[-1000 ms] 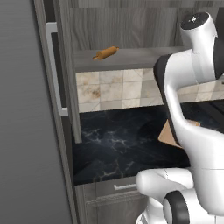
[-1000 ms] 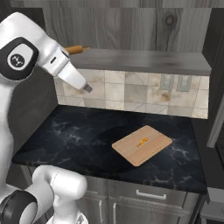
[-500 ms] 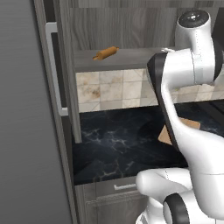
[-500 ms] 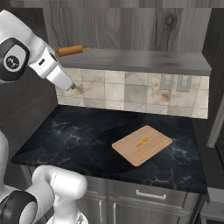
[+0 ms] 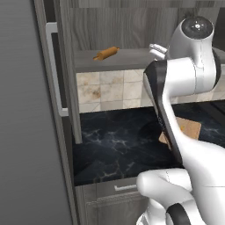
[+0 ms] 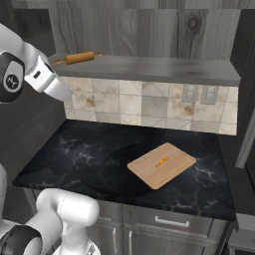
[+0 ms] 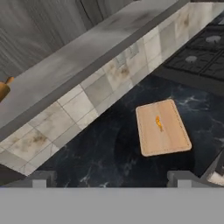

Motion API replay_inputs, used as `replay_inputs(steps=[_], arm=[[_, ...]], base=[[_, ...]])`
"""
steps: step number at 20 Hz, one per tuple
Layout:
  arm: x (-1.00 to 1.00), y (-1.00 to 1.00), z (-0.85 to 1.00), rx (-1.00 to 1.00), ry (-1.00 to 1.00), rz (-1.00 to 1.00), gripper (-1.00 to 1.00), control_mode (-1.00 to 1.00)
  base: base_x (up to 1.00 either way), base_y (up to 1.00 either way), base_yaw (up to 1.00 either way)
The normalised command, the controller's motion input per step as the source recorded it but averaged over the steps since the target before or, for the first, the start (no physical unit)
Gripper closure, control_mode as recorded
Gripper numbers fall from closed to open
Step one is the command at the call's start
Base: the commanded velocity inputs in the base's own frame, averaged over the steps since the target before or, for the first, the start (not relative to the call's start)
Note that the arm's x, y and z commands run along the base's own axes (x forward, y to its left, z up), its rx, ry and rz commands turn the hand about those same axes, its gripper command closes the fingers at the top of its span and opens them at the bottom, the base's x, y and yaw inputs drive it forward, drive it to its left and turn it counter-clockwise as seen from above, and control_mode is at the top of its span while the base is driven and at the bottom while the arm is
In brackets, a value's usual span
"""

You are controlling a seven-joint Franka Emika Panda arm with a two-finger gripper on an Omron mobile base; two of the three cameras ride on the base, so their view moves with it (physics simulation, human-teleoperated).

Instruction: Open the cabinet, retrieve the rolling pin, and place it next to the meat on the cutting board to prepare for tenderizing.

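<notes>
**Above the countertop, the arm has swung left toward the cabinet shelf**

On the cabinet [image 6: 149, 30] shelf, the rolling pin [image 6: 79, 58] lies where it lay a second ago, at the left end of the shelf near its back edge, untouched. In the left base view its door [image 5: 26, 110] stands swung open with the silver bar handle [image 5: 55, 70] facing the camera, as before.

What has changed is the arm. In the right base view its forearm and wrist have drawn back toward the left edge of the picture and now sit lower and further left than half a second ago, below and left of the rolling pin and apart from it. In the left base view the elbow has moved left and covers more of the backsplash.

The gripper [image 7: 109, 177] has its jaws spread wide apart, nothing between them; its finger tips [image 7: 41, 178] show low in the hand view.

Below, the cutting board [image 6: 162, 165] rests flat on the black countertop [image 6: 79, 159], unmoved, with a small orange piece of meat [image 6: 161, 162] near its middle. A stove [image 7: 201, 57] shows beside the countertop in the hand view.
</notes>
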Motion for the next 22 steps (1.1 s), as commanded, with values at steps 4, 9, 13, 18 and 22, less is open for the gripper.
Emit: replay_inputs(steps=[4, 9, 13, 18, 22], arm=[[0.15, 0.47, 0.0, 0.0, -0.23, 0.16, -1.0, -1.0], [0.23, 0.38, 0.0, 0.0, -0.22, 0.14, -1.0, -1.0], [0.3, 0.3, 0.02, 0.01, -0.16, 0.11, -1.0, -1.0], [0.39, 0.28, 0.07, 0.02, -0.08, 0.06, -1.0, -1.0], [0.4, 0.23, 0.1, 0.02, -0.05, 0.04, -1.0, -1.0]], base=[[0.0, 0.0, 0.0], [0.0, 0.0, 0.0], [0.0, 0.0, 0.0], [0.0, 0.0, 0.0], [0.0, 0.0, 0.0]])
